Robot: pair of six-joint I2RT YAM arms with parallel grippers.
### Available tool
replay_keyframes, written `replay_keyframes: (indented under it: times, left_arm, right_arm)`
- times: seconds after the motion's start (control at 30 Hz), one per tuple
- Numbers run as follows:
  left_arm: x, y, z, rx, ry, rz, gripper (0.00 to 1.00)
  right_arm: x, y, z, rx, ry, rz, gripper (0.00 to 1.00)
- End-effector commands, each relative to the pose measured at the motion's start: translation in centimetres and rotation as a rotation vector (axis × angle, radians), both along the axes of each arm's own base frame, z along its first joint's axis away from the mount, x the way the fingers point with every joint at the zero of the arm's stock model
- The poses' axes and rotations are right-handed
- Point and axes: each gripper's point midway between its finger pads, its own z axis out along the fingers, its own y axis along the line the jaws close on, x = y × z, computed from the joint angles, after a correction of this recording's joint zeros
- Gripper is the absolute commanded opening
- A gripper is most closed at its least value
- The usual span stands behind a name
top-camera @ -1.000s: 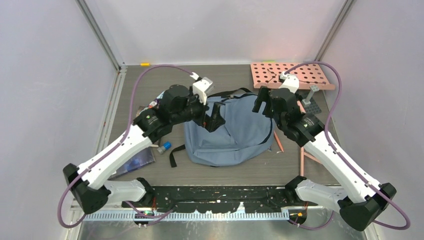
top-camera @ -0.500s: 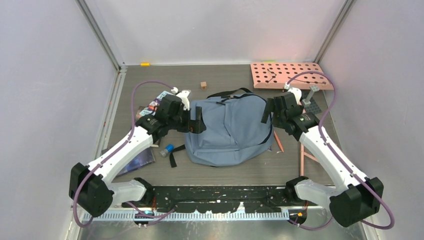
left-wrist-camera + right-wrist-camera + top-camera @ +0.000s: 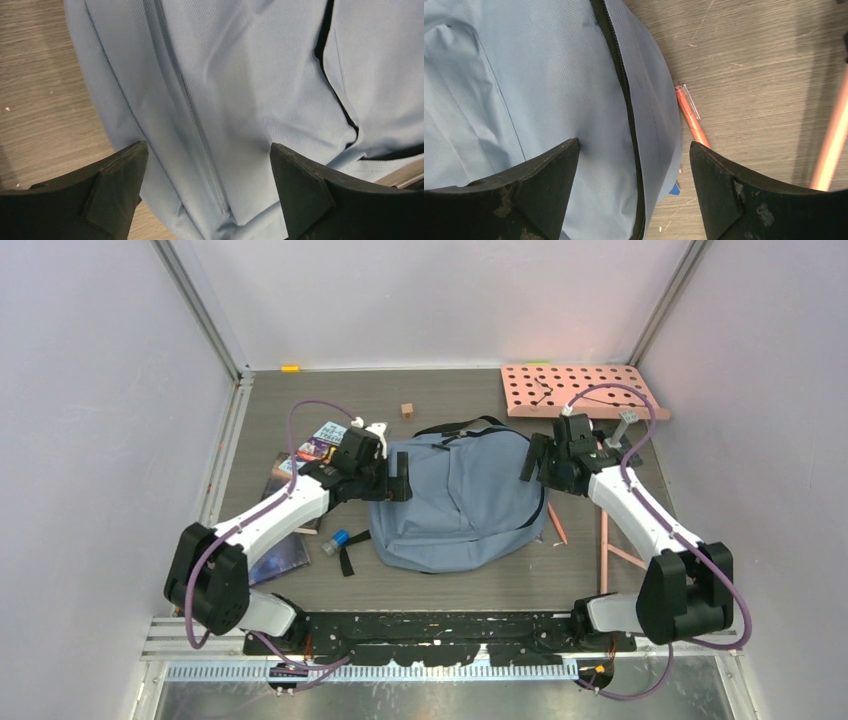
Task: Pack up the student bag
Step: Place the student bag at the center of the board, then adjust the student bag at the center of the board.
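The student bag (image 3: 455, 502) is a grey-blue backpack lying flat in the middle of the table, with black straps at its far end. My left gripper (image 3: 398, 478) hangs open at the bag's left edge. In the left wrist view its fingers (image 3: 116, 192) stand wide apart over the bag's fabric (image 3: 240, 85) and a seam. My right gripper (image 3: 535, 460) is open at the bag's right edge. In the right wrist view that gripper (image 3: 634, 144) straddles the bag's black zipper (image 3: 621, 75) without touching the fabric.
Books (image 3: 300, 462) and a dark booklet (image 3: 283, 555) lie left of the bag, beside a small blue-capped item (image 3: 333, 538). An orange pen (image 3: 556, 523) and a pink stick (image 3: 603, 550) lie to the right. A wooden cube (image 3: 407, 410) and pink pegboard (image 3: 580, 390) sit at the back.
Both arms have come down lower at the bag's left and right edges. The bag's top lies as before.
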Motion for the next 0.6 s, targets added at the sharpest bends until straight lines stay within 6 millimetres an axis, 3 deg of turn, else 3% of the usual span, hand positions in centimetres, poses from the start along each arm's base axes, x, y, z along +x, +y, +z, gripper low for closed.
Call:
replay_keyframes:
  times: [0.0,0.07,0.1,0.13,0.2,0.27,0.37,0.4,0.47,0.57]
  left_arm:
    - [3.4,-1.6,1.5,-0.027,-0.076,-0.007,0.9]
    - [4.0,-2.2,1.1,-0.032,-0.071,-0.023,0.82]
    - [4.4,-2.3,0.9,-0.024,-0.071,-0.025,0.75]
    - [4.7,-2.4,0.7,-0.014,-0.069,-0.024,0.65]
    - [5.1,-2.6,0.5,-0.003,-0.061,-0.033,0.47]
    - [5.4,-2.6,0.5,0.016,-0.043,-0.034,0.31]
    - [5.3,-2.6,0.5,0.036,0.006,-0.019,0.04]
    - [5.1,-2.6,0.7,0.033,0.025,-0.01,0.0]
    - [4.7,-2.5,2.1,0.015,0.045,0.015,0.0]
    - [3.8,-2.6,5.6,-0.068,0.015,0.051,0.0]
  right_arm:
    - [2.1,1.2,-0.1,0.045,-0.021,0.056,0.84]
    - [2.5,1.2,-0.7,0.037,-0.008,0.062,0.76]
    - [2.6,1.2,-0.9,0.036,-0.004,0.065,0.64]
    - [2.8,1.3,-1.2,0.035,0.001,0.066,0.57]
    - [3.1,1.6,-1.1,0.044,0.004,0.072,0.26]
    - [3.6,2.1,-0.5,0.07,-0.008,0.075,0.1]
    - [3.9,3.0,1.1,0.129,-0.025,0.071,0.01]
    - [4.2,3.2,2.0,0.144,-0.044,0.065,0.01]
    - [4.2,3.8,4.0,0.19,-0.073,0.053,0.01]
    - [3.9,4.9,8.0,0.219,-0.165,0.076,0.0]
